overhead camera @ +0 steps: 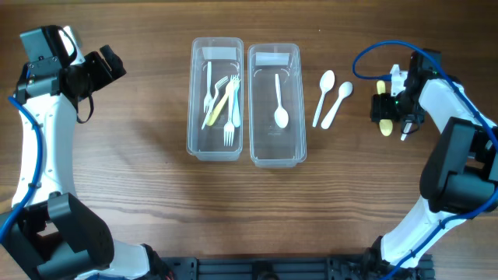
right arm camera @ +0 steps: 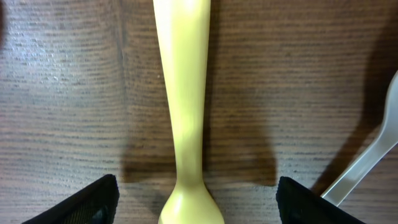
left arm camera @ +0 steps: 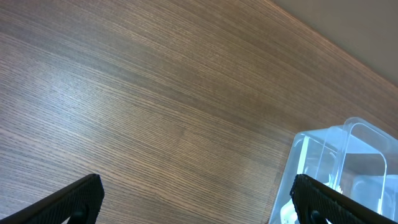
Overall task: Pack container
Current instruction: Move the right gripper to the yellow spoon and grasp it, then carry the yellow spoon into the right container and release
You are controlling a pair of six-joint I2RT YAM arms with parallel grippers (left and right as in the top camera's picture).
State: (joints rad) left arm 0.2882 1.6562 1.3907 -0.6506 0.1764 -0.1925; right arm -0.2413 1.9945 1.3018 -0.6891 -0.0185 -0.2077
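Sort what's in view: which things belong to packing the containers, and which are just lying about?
Job: two clear plastic tubs, white and yellow plastic forks, packed white plastic spoon, three loose white plastic spoons, yellow plastic spoon.
Lying about: black metal rail, bottom of overhead view.

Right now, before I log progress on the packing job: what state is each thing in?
left container: lidless, holds forks
right container: lidless, holds one white spoon
three loose white spoons: lying on the table, unpacked
yellow spoon: flat on the table, not gripped
left end effector: open, empty
right end effector: open, straddling the yellow spoon
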